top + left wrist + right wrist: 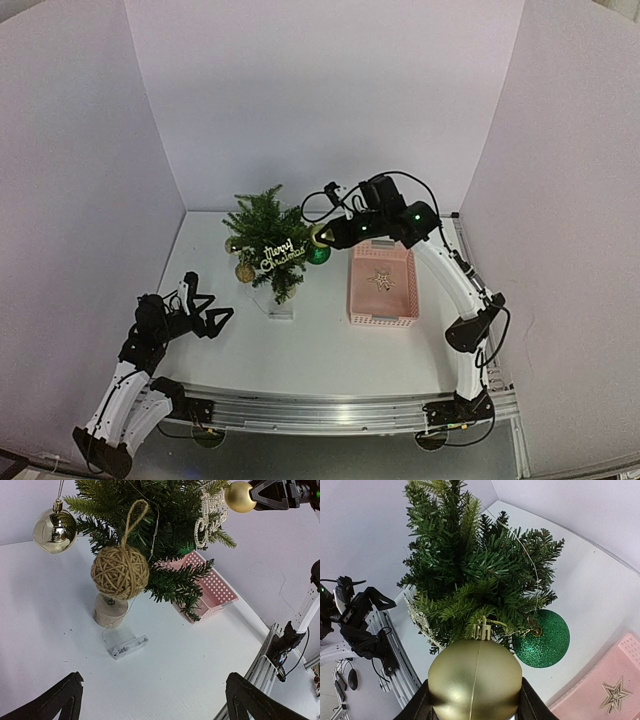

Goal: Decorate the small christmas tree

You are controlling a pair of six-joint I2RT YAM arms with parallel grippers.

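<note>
While your right gripper (322,236) reaches over the far part of the table (330,355), its two fingers (415,707) are pinching a matt gold ball (475,680) from both sides. You see this ball at the right side of the small christmas tree (268,235), very close to the branch tips; whether it touches them I cannot tell. The tree stands upright on its pale base (110,611) near the far middle of the table, just to the left of the pink basket (383,312). In the basket lies a pale star (381,280). Several ornaments hang on the tree: a green glitter ball (542,639) low on the right side, just beside the gold ball; a twine ball (120,572) on a loop of string on the near left side; a shiny gold bauble (54,530) further left; and a glittering "Merry Christmas" sign (283,252) across the front. A small clear box (127,646) lies on the table just in front of the base, with a thin wire going up into the branches. Your left gripper (205,305) is low near the left edge of the table, well apart from the tree, with the fingers spread wide and nothing between them.
</note>
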